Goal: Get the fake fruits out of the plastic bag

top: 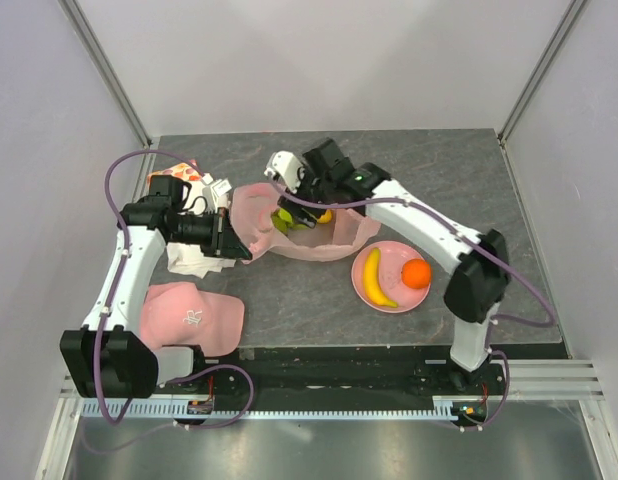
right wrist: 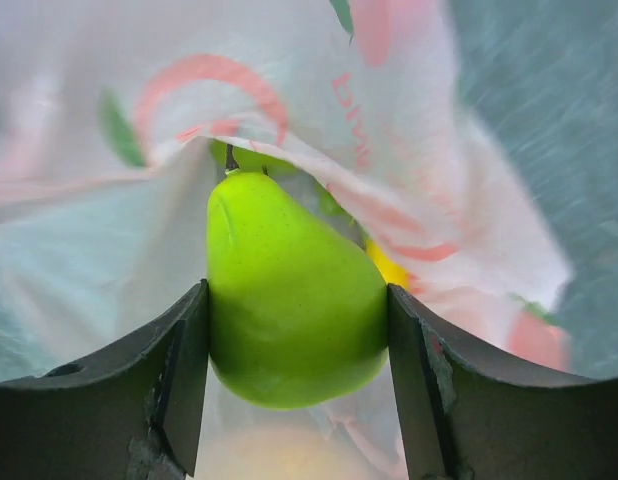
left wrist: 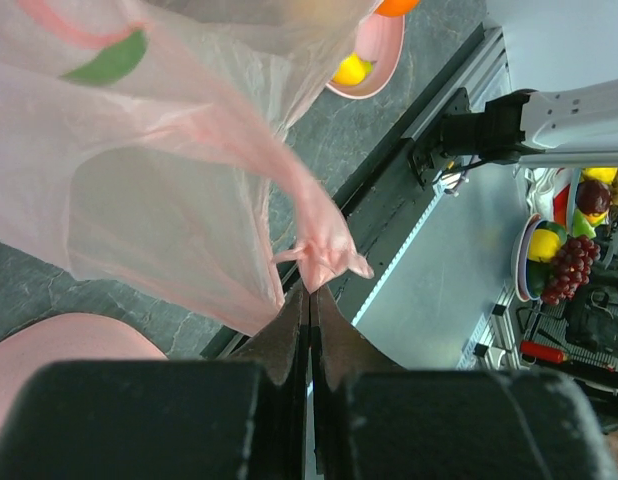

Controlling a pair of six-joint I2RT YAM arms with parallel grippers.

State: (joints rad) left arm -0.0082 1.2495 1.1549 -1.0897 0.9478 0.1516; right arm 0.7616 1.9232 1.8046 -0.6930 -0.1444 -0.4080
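The translucent pale-pink plastic bag (top: pixel 251 215) lies mid-table with its mouth held open. My left gripper (top: pixel 229 238) is shut on a twisted bit of the bag's edge (left wrist: pixel 319 255), the film (left wrist: pixel 169 200) stretching away from its tips (left wrist: pixel 310 290). My right gripper (top: pixel 294 208) reaches into the bag. Its two pads press both sides of a green pear-shaped fruit (right wrist: pixel 289 300), also seen from above (top: pixel 285 222). A yellow fruit (right wrist: pixel 389 268) lies behind it inside the bag (right wrist: pixel 109 250). A banana (top: pixel 374 278) and an orange (top: pixel 416 272) rest on the pink plate (top: pixel 394 255).
A pink cap with a logo (top: pixel 189 315) lies at the near left corner of the table. A fruit-printed cloth (top: pixel 187 173) and white crumpled material (top: pixel 189 258) sit behind and under my left arm. The plate is right of the bag.
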